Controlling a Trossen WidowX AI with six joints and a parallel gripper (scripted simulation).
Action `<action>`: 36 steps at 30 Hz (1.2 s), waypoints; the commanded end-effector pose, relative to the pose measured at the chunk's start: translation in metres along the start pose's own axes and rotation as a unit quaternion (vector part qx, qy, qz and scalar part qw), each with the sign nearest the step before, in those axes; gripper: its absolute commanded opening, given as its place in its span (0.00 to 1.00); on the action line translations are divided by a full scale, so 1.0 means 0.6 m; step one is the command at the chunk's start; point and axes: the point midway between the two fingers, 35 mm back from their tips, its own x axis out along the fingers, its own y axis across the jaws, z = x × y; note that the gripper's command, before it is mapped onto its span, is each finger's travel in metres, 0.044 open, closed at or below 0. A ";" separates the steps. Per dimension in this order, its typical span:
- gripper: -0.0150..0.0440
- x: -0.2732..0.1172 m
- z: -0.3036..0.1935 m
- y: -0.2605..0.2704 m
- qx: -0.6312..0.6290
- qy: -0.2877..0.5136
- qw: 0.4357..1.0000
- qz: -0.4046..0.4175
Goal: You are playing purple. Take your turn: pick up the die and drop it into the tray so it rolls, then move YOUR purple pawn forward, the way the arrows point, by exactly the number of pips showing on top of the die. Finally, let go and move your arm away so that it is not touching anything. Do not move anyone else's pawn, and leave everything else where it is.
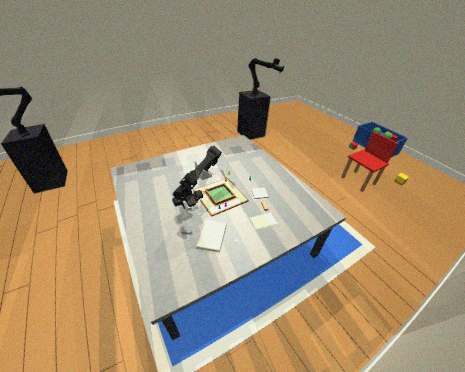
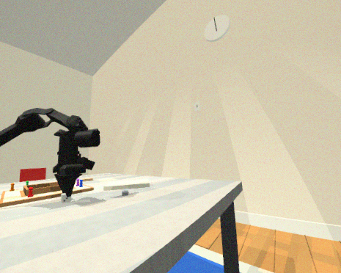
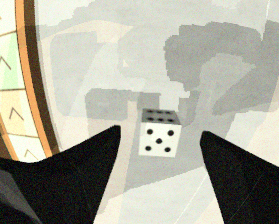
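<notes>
Barely begun, your turn finds the gripper (image 2: 67,195) (image 3: 160,133) spread above the table, the die (image 2: 65,198) (image 3: 159,139) between its fingertips beside the board (image 1: 236,201) (image 2: 10,202) (image 3: 46,115), with lift, roll and purple pawn's (image 1: 226,204) (image 2: 78,182) move remaining.

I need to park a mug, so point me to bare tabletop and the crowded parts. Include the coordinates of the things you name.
Bare: the near strip between the white pad (image 1: 212,235) and the table's front edge; the right side, beyond the pale yellow sheet (image 1: 264,221). Crowded: around the game board (image 1: 238,201), with pawns, and the fingers around the die (image 3: 159,140).
</notes>
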 end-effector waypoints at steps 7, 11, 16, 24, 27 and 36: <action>0.63 0.019 -0.003 0.003 0.004 0.000 1.000 0.004; 0.45 0.019 -0.003 0.003 0.004 0.000 1.000 0.004; 0.40 0.019 -0.003 0.003 0.004 0.000 1.000 0.004; 0.25 -0.020 -0.001 0.000 0.004 0.000 1.000 0.002; 0.25 -0.054 -0.001 0.000 0.004 0.000 1.000 0.002; 0.25 -0.158 -0.013 0.007 0.005 0.000 1.000 0.001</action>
